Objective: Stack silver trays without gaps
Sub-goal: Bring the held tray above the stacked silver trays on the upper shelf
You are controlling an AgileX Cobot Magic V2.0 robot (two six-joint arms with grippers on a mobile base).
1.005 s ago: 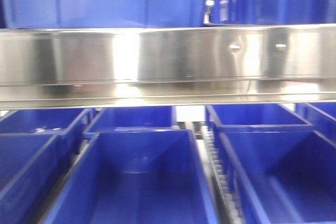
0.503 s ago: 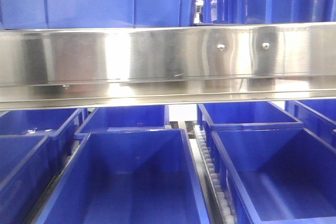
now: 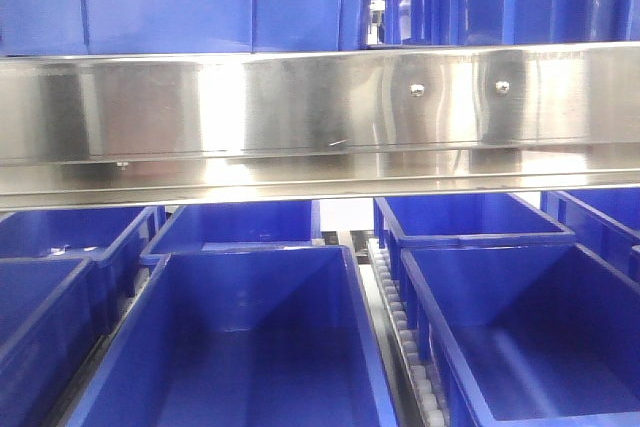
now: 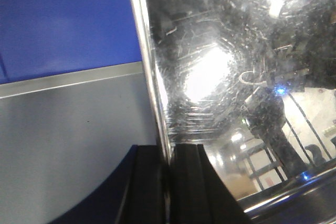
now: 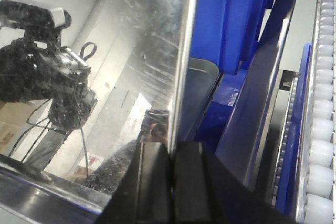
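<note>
Front: nothing of the task is shown; only shelf rail [image 3: 320, 112] and blue crates [image 3: 250, 347] are seen.
Left wrist: left gripper [image 4: 168, 182] is clamped on tray [image 4: 220, 77] rim; tray is spread rightward.
Right wrist: right gripper [image 5: 170, 182] is clamped likewise; tray [image 5: 142, 51] is spread leftward, judged spanned between both.

Blue crates [image 3: 250, 347] sit beneath a screwed steel shelf rail [image 3: 300, 117].

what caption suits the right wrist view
Right end effector shut on the rim of a silver tray, blue crate beyond.
</note>
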